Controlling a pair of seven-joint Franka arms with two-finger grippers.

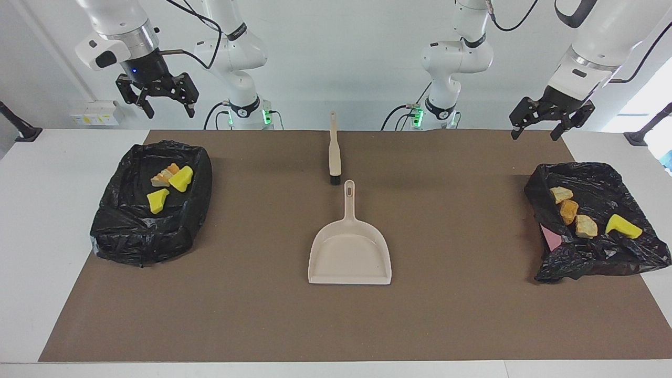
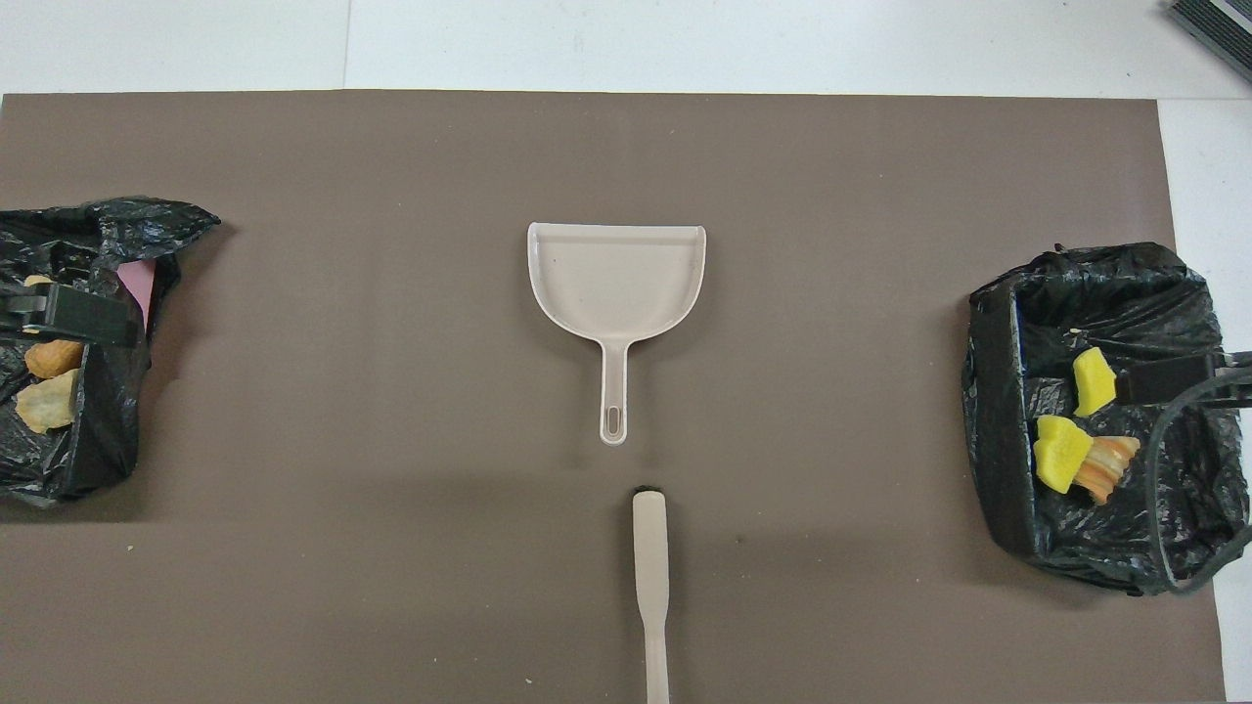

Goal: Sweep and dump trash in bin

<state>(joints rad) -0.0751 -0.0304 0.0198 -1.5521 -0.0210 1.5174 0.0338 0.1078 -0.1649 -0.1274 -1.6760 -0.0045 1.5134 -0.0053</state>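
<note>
Both grippers hang open and empty: left gripper (image 1: 541,119) above the bin (image 1: 619,178) at its end, right gripper (image 1: 165,101) above the second bin (image 1: 197,173). Trash pieces lie inside both bins: four (image 1: 575,212) and three (image 1: 170,184). Dustpan (image 1: 350,252) and brush (image 1: 334,152) rest mid-mat between them.

Facing view high across the bench (image 1: 31,220), looking at both robots, overhead view steeply down from robots' end, both share brown mat (image 1: 252,315), dustpan (image 1: 350,257)
</note>
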